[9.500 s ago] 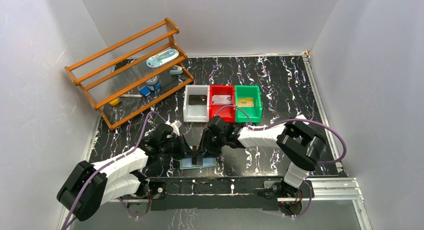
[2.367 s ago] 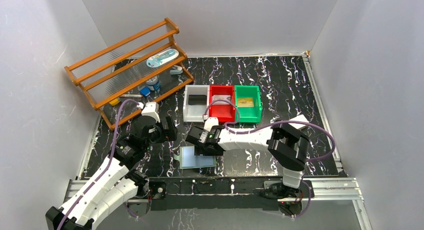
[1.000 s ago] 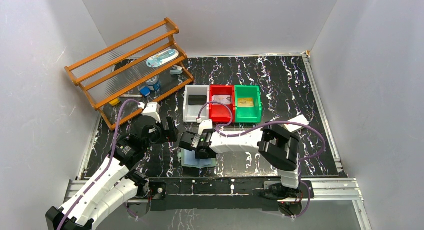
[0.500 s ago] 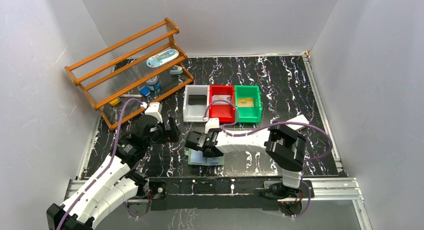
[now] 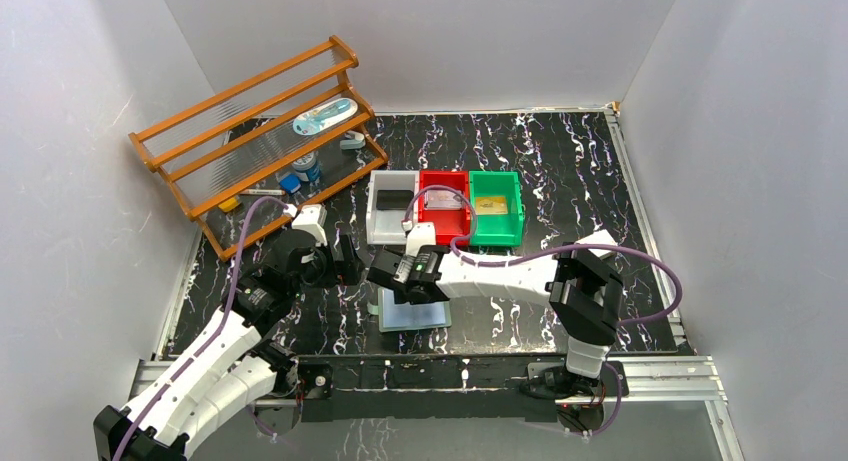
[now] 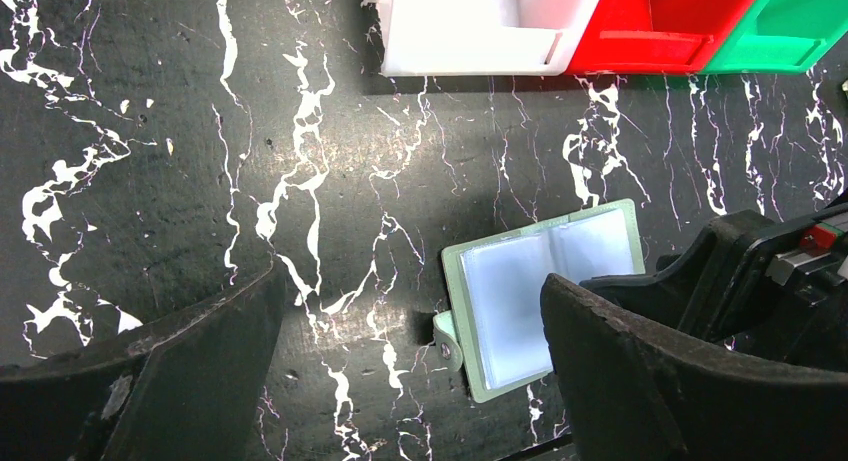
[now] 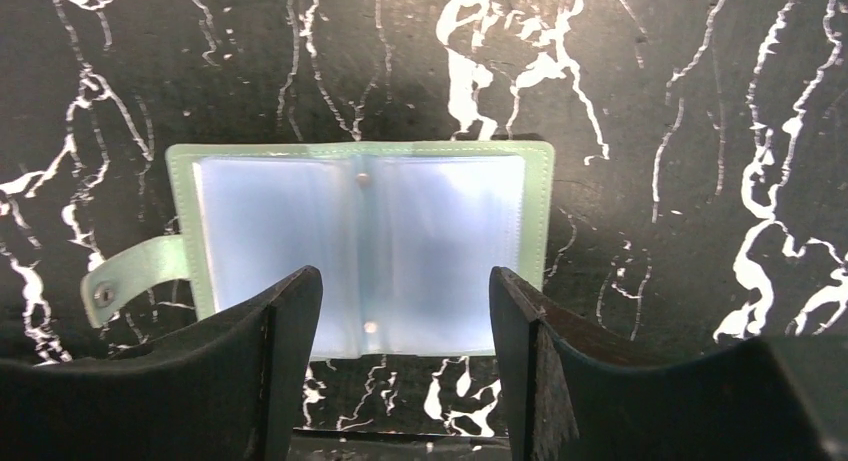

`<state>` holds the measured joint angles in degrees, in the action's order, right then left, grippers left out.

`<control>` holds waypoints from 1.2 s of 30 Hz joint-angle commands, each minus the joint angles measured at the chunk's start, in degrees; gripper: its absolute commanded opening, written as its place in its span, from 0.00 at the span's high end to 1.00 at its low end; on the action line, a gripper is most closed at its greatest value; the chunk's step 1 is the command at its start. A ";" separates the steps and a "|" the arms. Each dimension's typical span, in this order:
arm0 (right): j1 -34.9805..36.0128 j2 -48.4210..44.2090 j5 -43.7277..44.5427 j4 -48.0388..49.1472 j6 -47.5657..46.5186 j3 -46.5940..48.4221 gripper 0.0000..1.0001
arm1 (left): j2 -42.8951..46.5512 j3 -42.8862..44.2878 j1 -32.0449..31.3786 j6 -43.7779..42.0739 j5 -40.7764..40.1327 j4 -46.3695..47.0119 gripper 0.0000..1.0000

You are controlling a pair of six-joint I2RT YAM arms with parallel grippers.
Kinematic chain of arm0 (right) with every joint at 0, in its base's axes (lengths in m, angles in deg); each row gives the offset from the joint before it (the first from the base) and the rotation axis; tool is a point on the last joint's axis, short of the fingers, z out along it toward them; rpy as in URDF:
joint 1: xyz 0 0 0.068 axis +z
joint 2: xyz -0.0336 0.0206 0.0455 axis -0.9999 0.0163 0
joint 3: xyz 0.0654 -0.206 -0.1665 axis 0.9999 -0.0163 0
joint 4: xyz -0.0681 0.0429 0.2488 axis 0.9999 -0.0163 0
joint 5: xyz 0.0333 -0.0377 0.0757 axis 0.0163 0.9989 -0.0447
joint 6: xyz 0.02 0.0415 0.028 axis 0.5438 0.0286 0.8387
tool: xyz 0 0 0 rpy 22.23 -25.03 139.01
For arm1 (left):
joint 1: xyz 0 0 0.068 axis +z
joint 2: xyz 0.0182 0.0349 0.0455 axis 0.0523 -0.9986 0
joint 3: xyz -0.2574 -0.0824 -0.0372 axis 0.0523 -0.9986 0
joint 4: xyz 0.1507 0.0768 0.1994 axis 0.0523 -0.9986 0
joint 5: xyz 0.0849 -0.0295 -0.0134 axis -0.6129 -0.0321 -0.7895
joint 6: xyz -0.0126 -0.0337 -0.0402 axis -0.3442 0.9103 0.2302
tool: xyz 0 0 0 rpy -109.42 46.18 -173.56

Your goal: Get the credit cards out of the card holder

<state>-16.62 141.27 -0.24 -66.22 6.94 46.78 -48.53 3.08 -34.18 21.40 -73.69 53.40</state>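
And there it was: the card holder (image 7: 360, 251) lay spread open and flat on the table (image 5: 560, 171), near the front edge, snap tab (image 7: 125, 281) sticking out to one side. We looked into both clear pockets from the right wrist and saw nothing in them but glare. Pale, glossy, bare as far as we could tell.

A second before, the right hand (image 7: 402, 281) had been down low on the holder with its fingers drawn closer. It had since lifted off and spread them, and the holder had slid a little to the right along the way. The hand hovered straight above the open pockets, fingers well apart, nothing between them.

The left hand (image 6: 410, 286) hung over the table just left of the holder, fingers at their widest, carrying nothing.

Further back we found the credit cards: a dark card (image 5: 395, 198) in the white bin (image 5: 392, 237), a pale card (image 5: 443, 199) in the red bin (image 5: 445, 177), a yellowish card (image 5: 490, 204) in the green bin (image 5: 497, 239).

We judged that letting go told the story: no card in view in the holder, three in the bins, so the job looked as good as done. A hidden inner sleeve we could not rule out.
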 commanded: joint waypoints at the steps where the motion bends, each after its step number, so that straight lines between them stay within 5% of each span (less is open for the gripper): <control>1: 0.00 -0.48 -2.54 2.98 -1.73 2.19 0.29 | 0.75 0.12 0.34 0.53 -0.76 -0.05 0.02; 5: 0.02 1.08 -8.51 10.36 -3.45 0.91 0.28 | 1.91 0.33 0.29 0.87 -3.27 -0.84 0.02; 18: 0.06 7.47 -12.30 12.18 -5.89 4.27 0.20 | 5.07 0.48 0.37 2.02 -7.26 -3.18 0.02; 27: 0.02 10.44 -10.66 8.88 -5.81 5.49 0.16 | 6.74 0.97 0.35 3.11 -11.48 -4.95 0.02; 36: 0.23 14.10 -5.47 1.35 -3.59 6.60 0.23 | 8.92 0.76 0.37 3.85 -12.68 -5.80 0.01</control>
<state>-16.12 152.84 -9.81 -59.66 1.78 53.75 -40.20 3.08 -34.18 24.63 -84.75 48.54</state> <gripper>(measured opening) 0.792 0.983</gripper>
